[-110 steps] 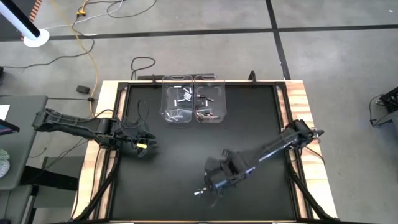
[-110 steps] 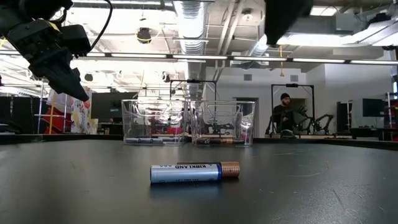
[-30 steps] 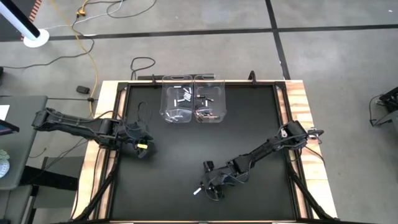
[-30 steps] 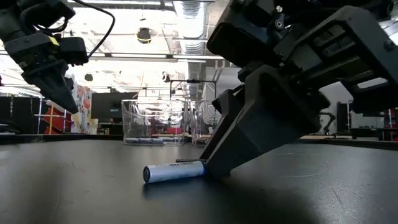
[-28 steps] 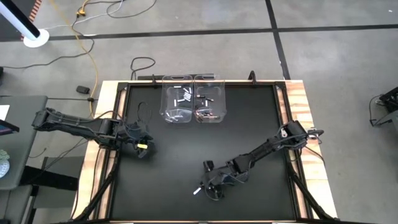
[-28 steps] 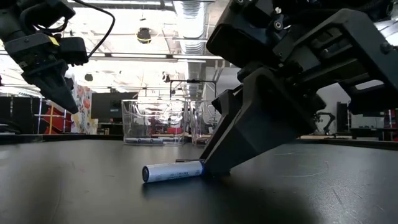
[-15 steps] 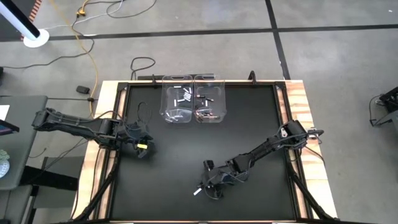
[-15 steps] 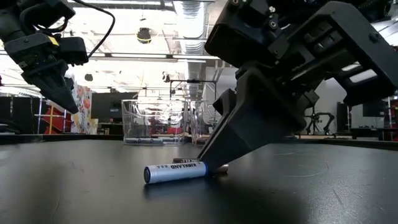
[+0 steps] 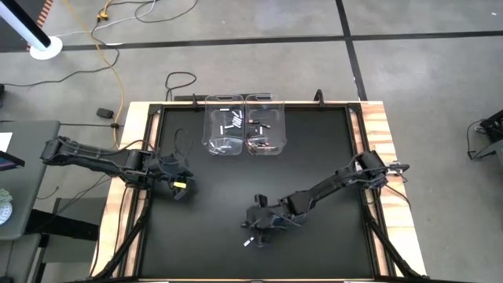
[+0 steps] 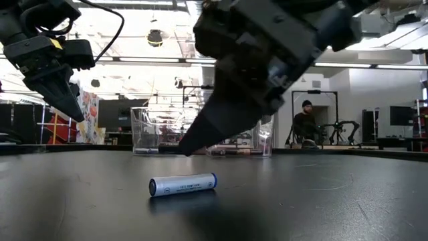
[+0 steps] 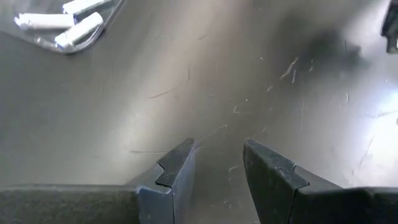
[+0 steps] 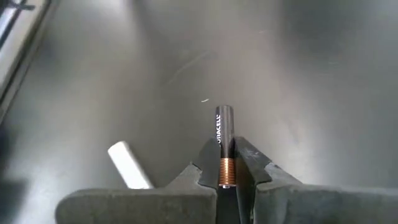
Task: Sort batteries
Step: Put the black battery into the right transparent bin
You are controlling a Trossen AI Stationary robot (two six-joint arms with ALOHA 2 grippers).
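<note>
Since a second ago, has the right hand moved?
Yes. The right hand, shut on a dark battery, has lifted off the table and shifted toward the clear bins, leaving the white battery behind.

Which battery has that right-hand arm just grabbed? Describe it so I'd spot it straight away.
Start at the black table and follow the right arm to its gripper, lifted near the front middle. Its fingers are pinched on a slim dark battery with a copper end. Unlike it, the white battery lies loose on the table just below.
</note>
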